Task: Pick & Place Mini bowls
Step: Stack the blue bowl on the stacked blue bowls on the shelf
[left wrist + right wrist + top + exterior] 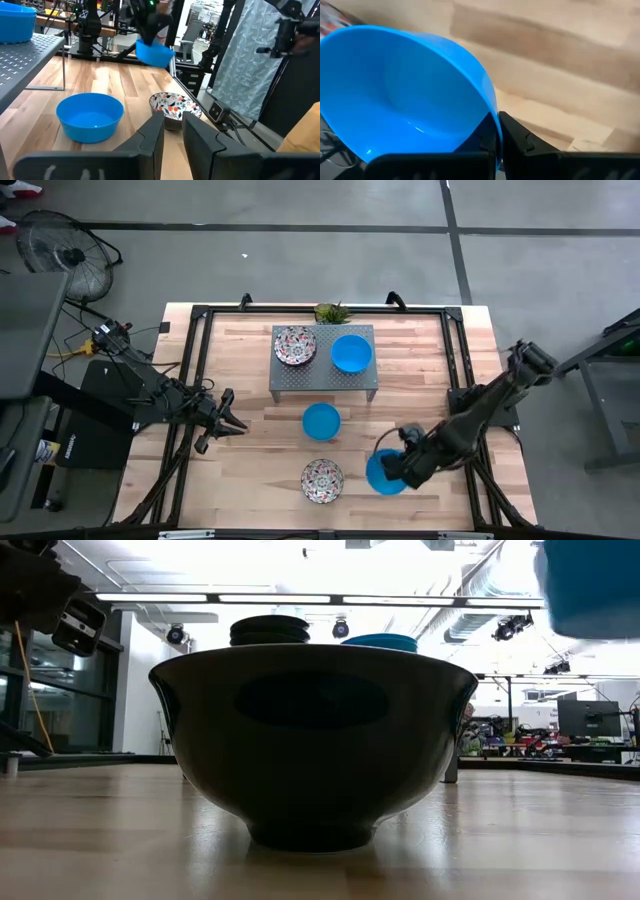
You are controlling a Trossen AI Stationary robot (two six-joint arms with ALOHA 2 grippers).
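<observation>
Left of the grey rack (322, 360), our left end effector (232, 425) waits with a narrow gap, grasping nothing. The loose blue bowl (321, 421) and floral bowl (322, 480) lie before the rack. Further right, our right end effector (403, 461) clenches another blue bowl's (381, 474) rim, apparently lifted off the desk (250, 470); the rack lies up-left, its middle free.

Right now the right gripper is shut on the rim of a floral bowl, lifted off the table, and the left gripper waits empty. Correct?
Not quite. The bowl in the right gripper is a plain blue bowl, not floral, as the right wrist view shows. It is pinched by the rim and lifted off the table, and the left gripper waits empty.
</observation>
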